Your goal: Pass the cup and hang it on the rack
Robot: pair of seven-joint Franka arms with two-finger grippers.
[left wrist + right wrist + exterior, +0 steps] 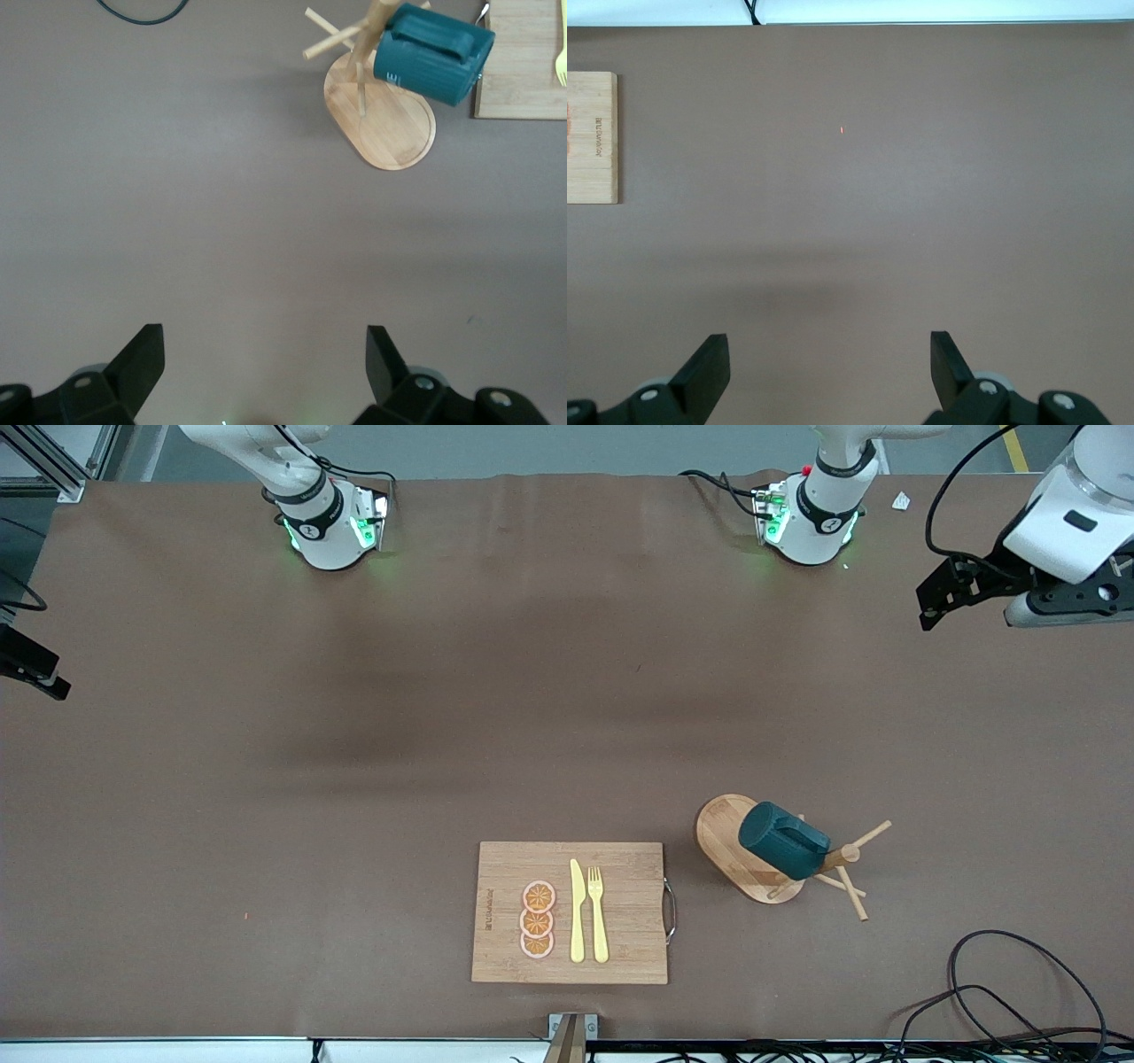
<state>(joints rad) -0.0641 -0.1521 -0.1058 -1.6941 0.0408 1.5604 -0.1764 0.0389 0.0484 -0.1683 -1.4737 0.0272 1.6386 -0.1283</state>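
Observation:
The dark teal cup [784, 840] hangs tilted on a peg of the wooden rack [722, 837], over its oval base. The rack stands toward the left arm's end of the table, near the front camera. Cup [434, 53] and rack [394, 124] also show in the left wrist view. My left gripper [939, 598] is open and empty, up in the air over the left arm's end of the table, well away from the rack; its own view shows the fingers wide apart [264, 354]. My right gripper [44, 673] is open and empty over the right arm's end of the table [829, 359].
A bamboo cutting board [620, 948] lies beside the rack near the front edge, with a yellow knife [577, 912], a yellow fork [598, 912] and three orange slices [537, 919] on it. Black cables [1019, 992] lie at the front corner by the left arm's end.

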